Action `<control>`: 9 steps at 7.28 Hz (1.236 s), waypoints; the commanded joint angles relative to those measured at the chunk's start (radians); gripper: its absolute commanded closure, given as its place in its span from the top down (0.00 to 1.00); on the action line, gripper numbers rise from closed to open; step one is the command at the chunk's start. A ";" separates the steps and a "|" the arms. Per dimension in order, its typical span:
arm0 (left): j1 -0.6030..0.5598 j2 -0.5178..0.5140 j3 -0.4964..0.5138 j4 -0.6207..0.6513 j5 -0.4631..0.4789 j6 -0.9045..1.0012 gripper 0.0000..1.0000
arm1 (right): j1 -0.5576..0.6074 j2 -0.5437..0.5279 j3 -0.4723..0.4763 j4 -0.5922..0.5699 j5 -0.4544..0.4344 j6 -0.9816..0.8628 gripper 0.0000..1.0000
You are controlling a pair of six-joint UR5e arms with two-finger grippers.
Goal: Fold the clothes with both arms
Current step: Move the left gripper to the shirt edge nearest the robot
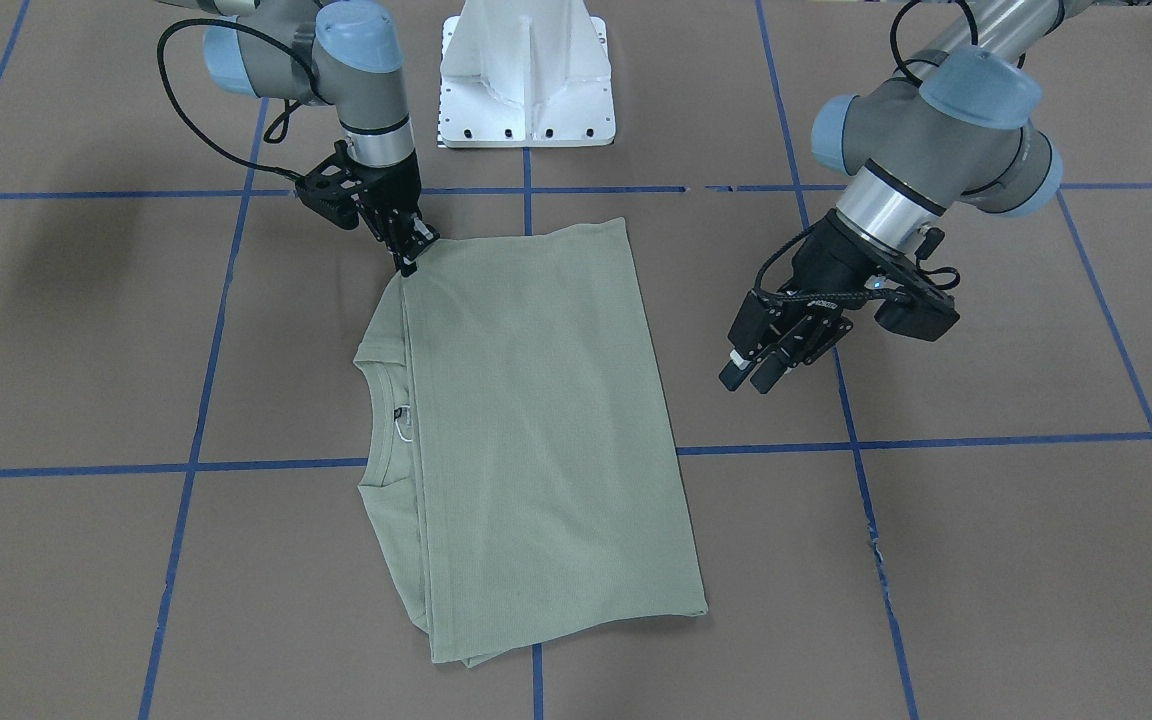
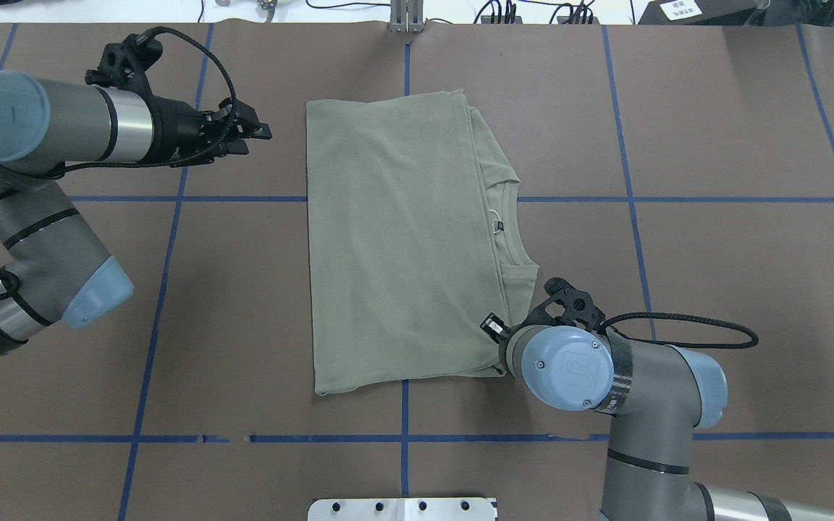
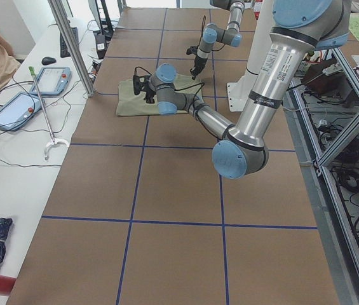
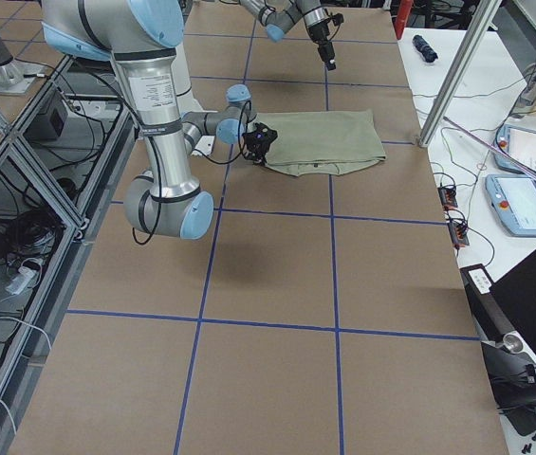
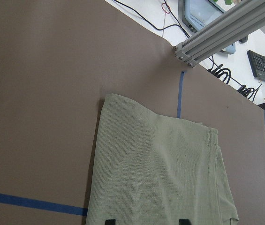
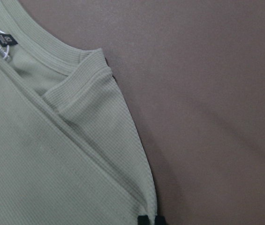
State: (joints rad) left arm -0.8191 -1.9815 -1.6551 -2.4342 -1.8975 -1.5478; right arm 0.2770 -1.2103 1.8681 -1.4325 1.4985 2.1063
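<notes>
The shirt is lying flat on the counter, already folded into 1 rectangle, with its ribbed neck peeking out along the robot's right edge. The right arm is working at that side's corner nearest the robot, its jaws pinched together on the fabric. The left arm is hovering beside the opposite edge, jaws spread and holding nothing. Probably 1 or 2 folds are remaining.

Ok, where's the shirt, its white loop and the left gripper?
shirt (image 2: 395,239), overhead view, middle of top layer.
white loop (image 2: 492,213), overhead view, at the neckline.
left gripper (image 1: 749,378), front-facing view, between its fingertips.
</notes>
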 commanded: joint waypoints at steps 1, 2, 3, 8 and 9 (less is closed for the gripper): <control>0.000 0.001 -0.003 0.000 0.000 0.000 0.54 | -0.002 0.000 0.009 -0.002 0.000 0.001 0.00; 0.000 0.001 -0.012 0.000 0.000 -0.014 0.54 | -0.008 -0.002 0.046 -0.038 0.000 0.000 0.00; 0.005 0.022 -0.031 -0.002 0.000 -0.073 0.55 | -0.027 -0.002 0.095 -0.089 0.002 0.000 0.00; 0.372 0.183 -0.270 0.078 0.180 -0.392 0.60 | -0.082 -0.026 0.163 -0.120 0.009 0.023 0.00; 0.444 0.190 -0.272 0.133 0.214 -0.409 0.67 | -0.082 -0.026 0.163 -0.120 0.009 0.023 0.00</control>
State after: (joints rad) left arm -0.4750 -1.8104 -1.9066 -2.3629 -1.7375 -1.9205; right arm 0.1976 -1.2358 2.0295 -1.5522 1.5078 2.1277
